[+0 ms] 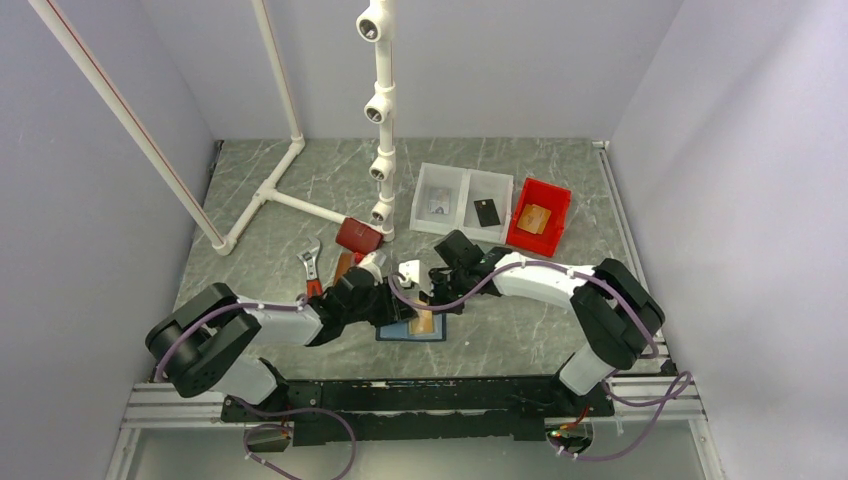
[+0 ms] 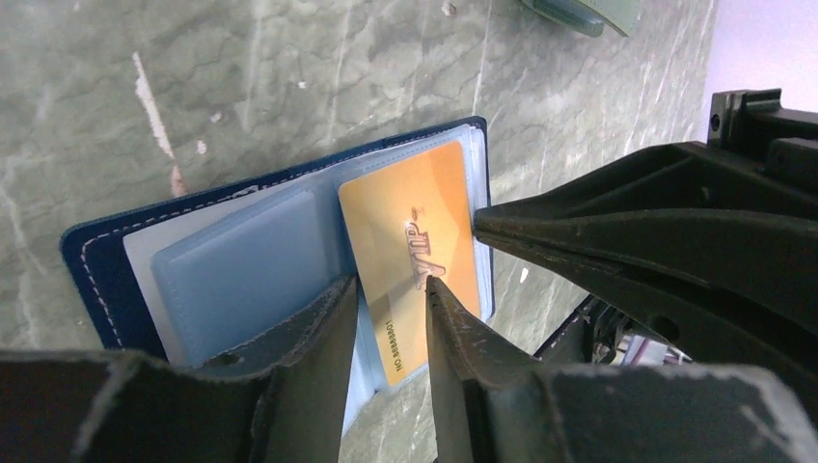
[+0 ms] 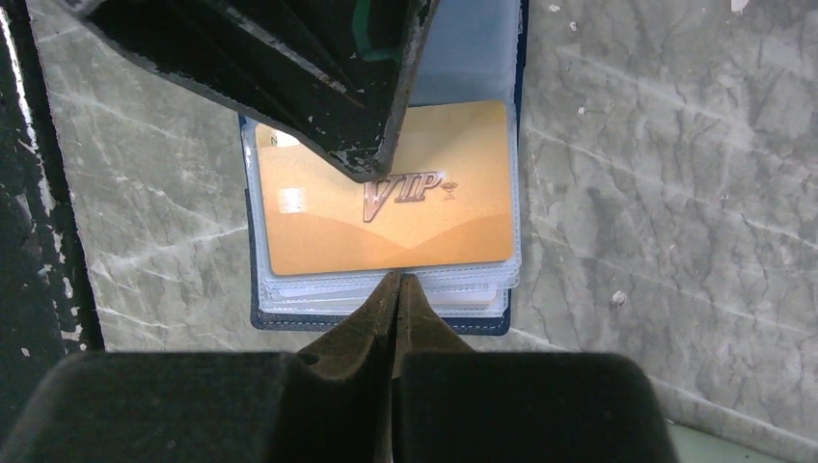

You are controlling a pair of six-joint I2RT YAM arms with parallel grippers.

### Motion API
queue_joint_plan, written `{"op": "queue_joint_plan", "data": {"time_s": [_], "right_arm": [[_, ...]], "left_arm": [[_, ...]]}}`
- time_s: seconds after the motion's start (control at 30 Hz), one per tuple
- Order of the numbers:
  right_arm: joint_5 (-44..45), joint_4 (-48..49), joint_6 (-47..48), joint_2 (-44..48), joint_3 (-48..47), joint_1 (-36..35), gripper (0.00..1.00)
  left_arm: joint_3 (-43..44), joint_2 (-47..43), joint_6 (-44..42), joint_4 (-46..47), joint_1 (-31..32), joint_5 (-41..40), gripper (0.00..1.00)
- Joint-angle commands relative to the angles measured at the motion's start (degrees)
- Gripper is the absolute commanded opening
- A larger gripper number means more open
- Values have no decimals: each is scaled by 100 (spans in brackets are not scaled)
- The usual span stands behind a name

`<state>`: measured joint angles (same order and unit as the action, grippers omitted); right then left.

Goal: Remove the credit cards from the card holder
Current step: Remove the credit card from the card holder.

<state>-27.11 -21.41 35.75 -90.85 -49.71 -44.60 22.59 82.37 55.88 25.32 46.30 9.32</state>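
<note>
The card holder (image 1: 398, 333) lies open on the table, navy outside (image 2: 96, 260), light blue inside, with a stack of clear sleeves (image 3: 289, 299). An orange credit card (image 2: 415, 231) printed "VIP" sits in the top sleeve (image 3: 386, 212). My left gripper (image 2: 391, 283) is open, its fingers straddling the card's near end. In the top view the left gripper (image 1: 400, 302) reaches in from the left. My right gripper (image 3: 397, 280) is shut, and its tip rests on the edge of the sleeves. The right gripper (image 1: 432, 292) comes from the right and meets the left gripper over the holder.
At the back stand two white bins, one holding a pale card (image 1: 438, 205) and one a black card (image 1: 487, 212). A red bin (image 1: 553, 196) holds an orange card. A dark red wallet (image 1: 358, 234), a wrench (image 1: 311, 268) and a white pipe frame (image 1: 290, 195) stand at the left.
</note>
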Motion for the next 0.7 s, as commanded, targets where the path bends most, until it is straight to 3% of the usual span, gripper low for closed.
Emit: {"op": "queue_joint_plan", "data": {"time_s": [0.0, 0.37, 0.5, 0.6, 0.67], "right_arm": [[241, -73, 21, -249, -81, -169, 0], [299, -162, 38, -372, -143, -277, 0], [303, -179, 43, -372, -150, -277, 0], [340, -176, 39, -371, -152, -277, 0], [391, -187, 38, -380, -161, -277, 0]], "left_arm": [[-323, 64, 446, 529, -77, -114, 36], [-754, 537, 1084, 1838, -95, -86, 33], [-786, 844, 1111, 2246, -104, 25, 21], [-849, 995, 1099, 2560, -150, 120, 0], [-918, 992, 1073, 2717, -181, 169, 0]]}}
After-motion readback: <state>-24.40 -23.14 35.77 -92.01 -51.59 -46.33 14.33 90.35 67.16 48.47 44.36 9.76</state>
